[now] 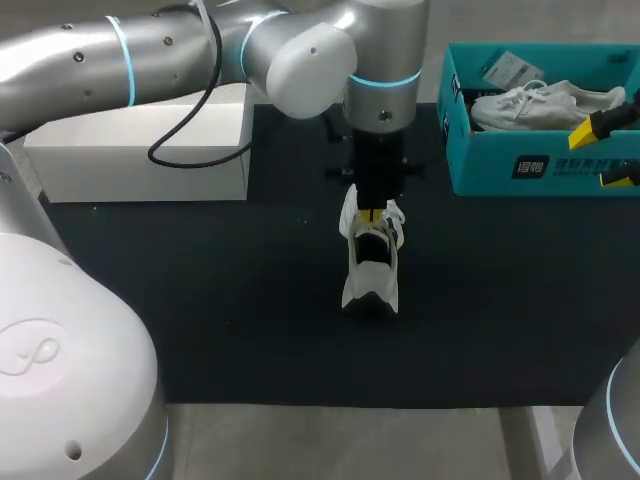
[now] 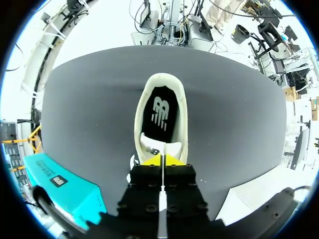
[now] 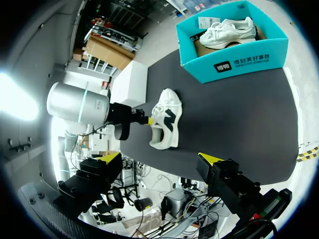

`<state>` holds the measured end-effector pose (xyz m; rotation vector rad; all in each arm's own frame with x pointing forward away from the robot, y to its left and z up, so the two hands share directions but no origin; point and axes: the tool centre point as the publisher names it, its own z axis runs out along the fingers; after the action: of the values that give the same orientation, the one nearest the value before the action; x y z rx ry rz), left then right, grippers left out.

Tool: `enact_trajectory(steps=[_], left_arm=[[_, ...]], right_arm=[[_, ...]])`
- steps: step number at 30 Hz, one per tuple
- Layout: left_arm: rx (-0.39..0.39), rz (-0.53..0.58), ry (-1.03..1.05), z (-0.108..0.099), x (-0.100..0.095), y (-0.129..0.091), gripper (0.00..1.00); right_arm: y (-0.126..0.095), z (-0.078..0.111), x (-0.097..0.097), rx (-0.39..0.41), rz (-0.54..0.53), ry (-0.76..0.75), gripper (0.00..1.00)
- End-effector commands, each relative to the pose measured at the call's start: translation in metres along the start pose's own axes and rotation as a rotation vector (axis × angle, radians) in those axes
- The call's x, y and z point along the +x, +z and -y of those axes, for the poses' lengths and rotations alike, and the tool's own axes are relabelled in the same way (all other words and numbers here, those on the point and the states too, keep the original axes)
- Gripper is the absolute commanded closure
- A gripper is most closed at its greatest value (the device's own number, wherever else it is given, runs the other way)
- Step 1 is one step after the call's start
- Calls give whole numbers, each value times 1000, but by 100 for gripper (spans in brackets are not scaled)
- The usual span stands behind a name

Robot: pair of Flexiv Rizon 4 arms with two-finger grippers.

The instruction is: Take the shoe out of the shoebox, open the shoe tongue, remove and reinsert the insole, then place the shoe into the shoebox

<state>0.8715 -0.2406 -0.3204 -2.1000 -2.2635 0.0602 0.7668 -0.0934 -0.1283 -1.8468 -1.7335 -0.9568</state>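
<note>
Shoe [image 1: 370, 270] mid-frame: prob light, soft upper. L fingers [image 2: 170, 160] pinch floppy tongue [image 2: 153, 145]; R fingers [image 3: 210, 159] spread. Best hold prob heel rim.

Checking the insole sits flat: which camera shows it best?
Left wrist view: looks straight into the shoe at the dark insole. In head view the left tool covers only the tongue end; right wrist view shows only the shoe's side.

Bright, even light falls from overhead. The dark tabletop [image 1: 250, 300] stays matte, and the shoe [image 1: 371, 262] casts only a faint, soft shadow. We see sheen along our left arm [image 1: 60, 60] — and in the left wrist view the room past the tabletop washes out white.
</note>
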Motion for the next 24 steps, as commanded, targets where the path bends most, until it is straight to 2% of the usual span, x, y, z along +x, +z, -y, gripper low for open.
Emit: enact_trajectory(steps=[1,8,13,16,20,24], left_arm=[[19,-23,11,2,-9,-2,100],[52,-17,64,14,-11,0,100],[34,12,38,3,-6,5,100],[22,-32,9,-5,-7,11,100],[34,-59,-19,-11,-1,19,100],[63,-70,-17,-9,3,23,100]], right_arm=[[1,0,0,-1,4,2,0],[1,0,0,-1,4,2,0],[1,0,0,-1,4,2,0],[1,0,0,-1,4,2,0],[1,0,0,-1,4,2,0],[1,0,0,-1,4,2,0]])
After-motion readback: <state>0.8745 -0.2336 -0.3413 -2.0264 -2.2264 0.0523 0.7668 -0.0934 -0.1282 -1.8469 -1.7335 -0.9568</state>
